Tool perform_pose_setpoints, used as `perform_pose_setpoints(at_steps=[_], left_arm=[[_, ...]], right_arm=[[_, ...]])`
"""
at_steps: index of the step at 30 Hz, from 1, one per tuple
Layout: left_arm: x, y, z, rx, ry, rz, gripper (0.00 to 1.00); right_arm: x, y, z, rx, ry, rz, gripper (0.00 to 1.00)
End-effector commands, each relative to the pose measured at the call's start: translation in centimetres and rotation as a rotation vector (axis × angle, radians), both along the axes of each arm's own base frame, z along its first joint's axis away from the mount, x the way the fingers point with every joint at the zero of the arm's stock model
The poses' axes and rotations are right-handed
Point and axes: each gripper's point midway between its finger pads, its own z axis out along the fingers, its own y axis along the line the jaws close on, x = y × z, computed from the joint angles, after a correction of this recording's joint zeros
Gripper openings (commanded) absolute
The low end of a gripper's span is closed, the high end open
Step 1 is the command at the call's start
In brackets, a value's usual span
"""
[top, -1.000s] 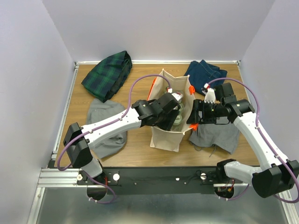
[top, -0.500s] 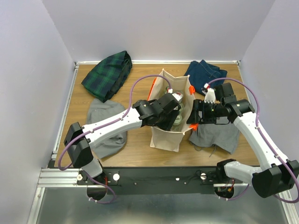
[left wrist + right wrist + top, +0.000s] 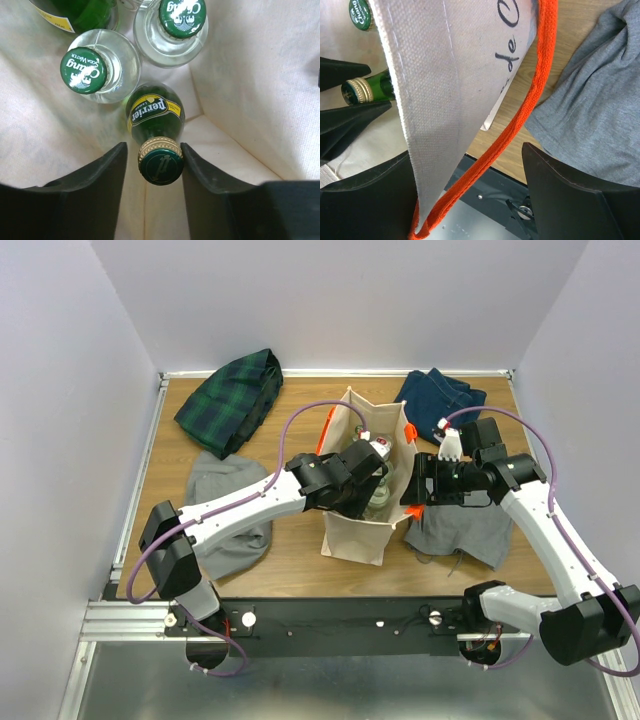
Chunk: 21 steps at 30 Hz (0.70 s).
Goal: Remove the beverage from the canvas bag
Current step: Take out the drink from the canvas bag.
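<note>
- Upright beige canvas bag [image 3: 352,535] with orange handles stands mid-table on the wooden table top [image 3: 300,570], mouth open.
- The left arm reaches down into the bag's mouth from 9 o'clock.
- Beverage: a green glass Perrier bottle [image 3: 155,112] with a gold-ringed green cap is inside the bag, in a bottom corner, leaning with its cap toward the left wrist camera.
- Left gripper [image 3: 154,146]: jaws parted astride the Perrier's neck. The finger at 3 o'clock of the cap looks to touch it, and a sliver of canvas shows at 9 o'clock. No clamp seen.
- Two clear glass bottles with green Chang caps [image 3: 84,70] stand at 11 and 1 o'clock of the Perrier. A further green bottle with a yellow label [image 3: 80,12] sits beyond them.
- Right gripper [image 3: 467,150]: released, jaws wide, straddling the bag's 3 o'clock wall. One finger is inside, one outside, with the orange handle strap [image 3: 540,80] hanging between them.
- Around the bag:
  - dark green plaid cloth [image 3: 230,400] at 10 o'clock
  - blue denim cloth [image 3: 440,395] at 1 o'clock
  - grey cloth [image 3: 470,530] at 4 o'clock
  - second grey cloth [image 3: 235,535] at 8 o'clock
</note>
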Motion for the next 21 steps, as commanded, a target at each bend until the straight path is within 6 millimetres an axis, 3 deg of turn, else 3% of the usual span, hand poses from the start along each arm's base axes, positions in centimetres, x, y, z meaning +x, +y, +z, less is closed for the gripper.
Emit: perform_pose_setpoints(at_steps=[1, 6, 10, 17, 21], left_arm=[[-0.2, 0.4, 0.1, 0.027, 0.007, 0.001, 0.46], [-0.4, 0.3, 0.2, 0.022, 0.011, -0.012, 0.23], [-0.4, 0.2, 0.5, 0.016, 0.007, -0.014, 0.14], [-0.3, 0.2, 0.9, 0.003, 0.001, -0.012, 0.0], [-0.4, 0.2, 1.3, -0.01, -0.001, -0.012, 0.0]], right_arm=[[0.9, -0.1, 1.0, -0.012, -0.061, -0.003, 0.85], [1.0, -0.2, 0.9, -0.018, -0.058, -0.005, 0.85], [1.0, -0.2, 1.0, -0.016, -0.061, -0.005, 0.85], [1.2, -0.1, 1.1, -0.013, -0.06, -0.003, 0.85], [1.2, -0.2, 1.2, -0.017, -0.063, -0.006, 0.85]])
